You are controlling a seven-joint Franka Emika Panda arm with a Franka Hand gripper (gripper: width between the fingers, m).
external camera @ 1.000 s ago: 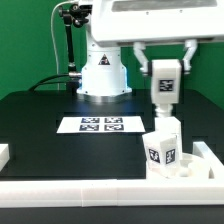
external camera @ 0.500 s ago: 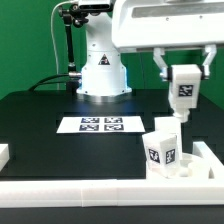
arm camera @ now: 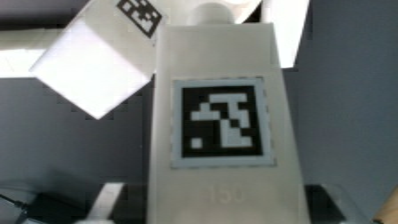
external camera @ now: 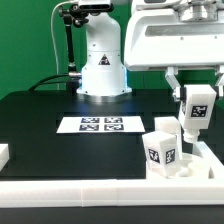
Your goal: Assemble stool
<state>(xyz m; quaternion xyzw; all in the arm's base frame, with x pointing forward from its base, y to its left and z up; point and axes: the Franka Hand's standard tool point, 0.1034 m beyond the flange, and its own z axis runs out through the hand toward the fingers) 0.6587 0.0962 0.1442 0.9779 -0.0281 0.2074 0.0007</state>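
Observation:
My gripper (external camera: 198, 92) is shut on a white stool leg (external camera: 198, 108). The leg hangs upright in the air with its tag facing the camera, at the exterior view's right. Just below and left of it, a tagged leg (external camera: 160, 151) stands in the corner of the rails, with another white tagged piece (external camera: 167, 128) behind it. The round seat lies in the same corner. In the wrist view the held leg (arm camera: 217, 110) fills the middle between my fingers (arm camera: 111, 200). A tilted white tagged piece (arm camera: 103, 52) lies beyond it.
The marker board (external camera: 100, 124) lies flat on the black table in front of the robot base (external camera: 103, 72). A long white rail (external camera: 90, 192) runs along the front edge, and another rail (external camera: 212, 157) stands at the right. A small white block (external camera: 4, 154) sits at the left edge.
My gripper has carried the leg toward the exterior view's right and a little lower, so it now hangs beside the standing pieces. Its grip has not changed.

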